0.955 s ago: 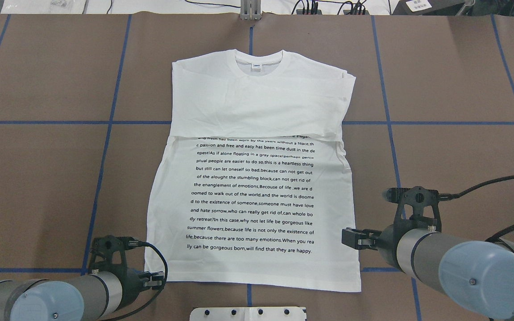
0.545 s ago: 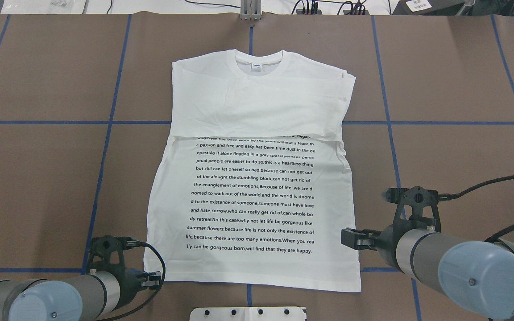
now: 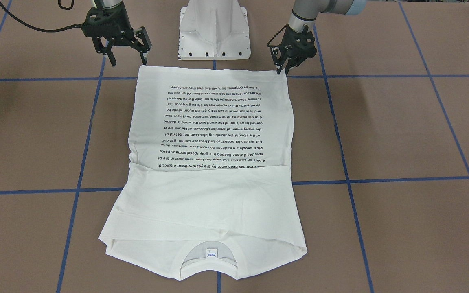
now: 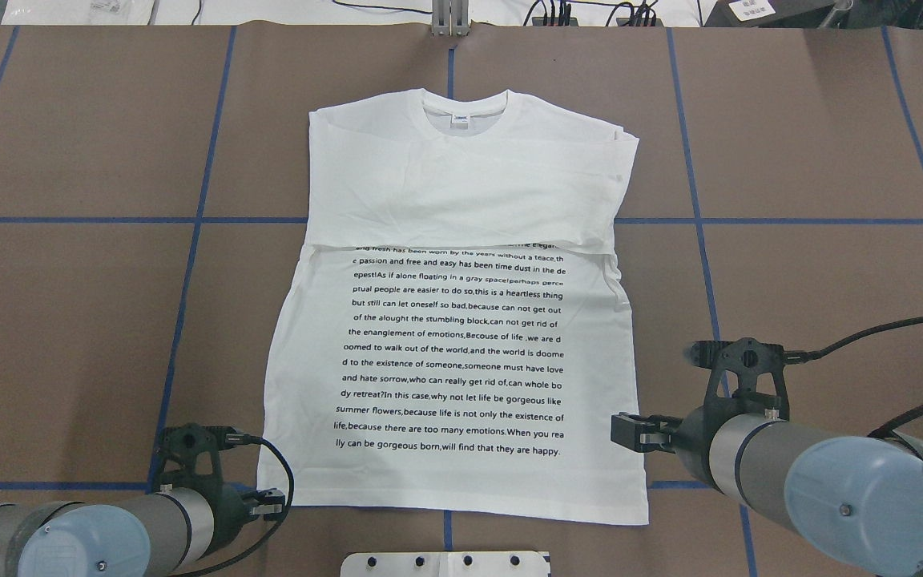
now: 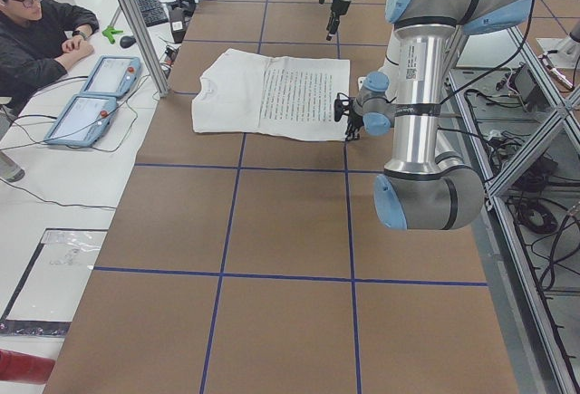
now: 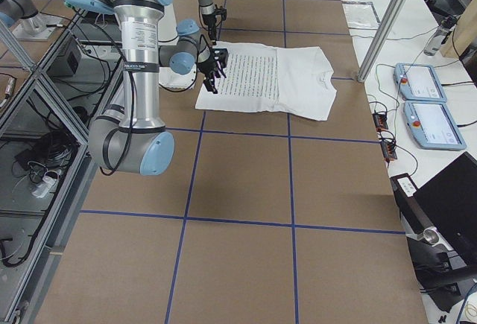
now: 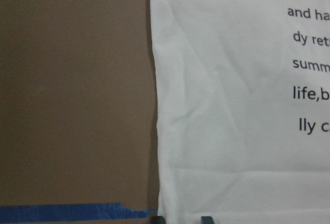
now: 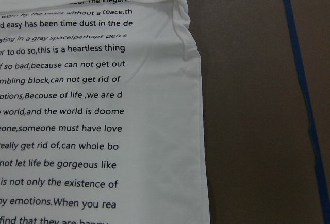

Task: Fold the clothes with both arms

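The white T-shirt (image 4: 461,184) lies flat on the brown table, collar at the far end, sleeves folded across the chest, and black text below. It also shows in the front view (image 3: 210,195). My left gripper (image 3: 282,71) points down at the hem's left corner, also in the overhead view (image 4: 268,503). Its fingertips (image 7: 206,219) stand a little apart over that corner. My right gripper (image 3: 129,61) hangs wide open just above the hem's right corner, holding nothing, also in the overhead view (image 4: 630,430). The right wrist view shows only the shirt's right edge (image 8: 196,131).
The white pedestal base (image 3: 214,32) stands just behind the hem, between the arms. Blue tape lines (image 4: 189,264) grid the table. An operator (image 5: 36,32) sits by two tablets (image 5: 91,95) beyond the collar end.
My left gripper has shifted slightly left and back, closer to the hem's left corner. My right gripper has barely moved. The shirt has not moved.
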Action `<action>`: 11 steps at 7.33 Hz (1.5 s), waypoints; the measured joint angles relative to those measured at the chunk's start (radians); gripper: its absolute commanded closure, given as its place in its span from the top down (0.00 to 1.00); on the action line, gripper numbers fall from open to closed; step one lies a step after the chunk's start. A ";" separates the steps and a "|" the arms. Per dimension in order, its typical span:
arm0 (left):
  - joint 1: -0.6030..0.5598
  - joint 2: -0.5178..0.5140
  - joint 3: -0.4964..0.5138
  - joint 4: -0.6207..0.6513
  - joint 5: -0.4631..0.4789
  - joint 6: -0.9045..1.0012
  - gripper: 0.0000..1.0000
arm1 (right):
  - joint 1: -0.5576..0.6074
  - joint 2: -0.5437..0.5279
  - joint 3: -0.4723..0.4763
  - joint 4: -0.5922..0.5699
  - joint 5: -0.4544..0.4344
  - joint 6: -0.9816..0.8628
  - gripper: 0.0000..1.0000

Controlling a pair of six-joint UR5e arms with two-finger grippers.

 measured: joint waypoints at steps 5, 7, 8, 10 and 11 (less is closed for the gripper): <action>-0.006 -0.002 -0.038 0.001 -0.002 0.000 0.00 | -0.188 -0.013 -0.022 0.001 -0.218 0.161 0.62; -0.007 -0.006 -0.059 0.001 -0.003 -0.001 0.00 | -0.261 -0.015 -0.074 0.002 -0.311 0.227 0.60; -0.007 -0.009 -0.064 0.000 -0.003 -0.002 0.00 | -0.276 -0.014 -0.102 0.003 -0.334 0.235 0.58; -0.008 -0.010 -0.069 0.000 -0.004 -0.006 0.00 | -0.291 -0.008 -0.139 0.004 -0.354 0.239 0.57; -0.008 -0.012 -0.070 0.000 -0.004 -0.007 0.00 | -0.295 -0.006 -0.153 0.005 -0.357 0.239 0.56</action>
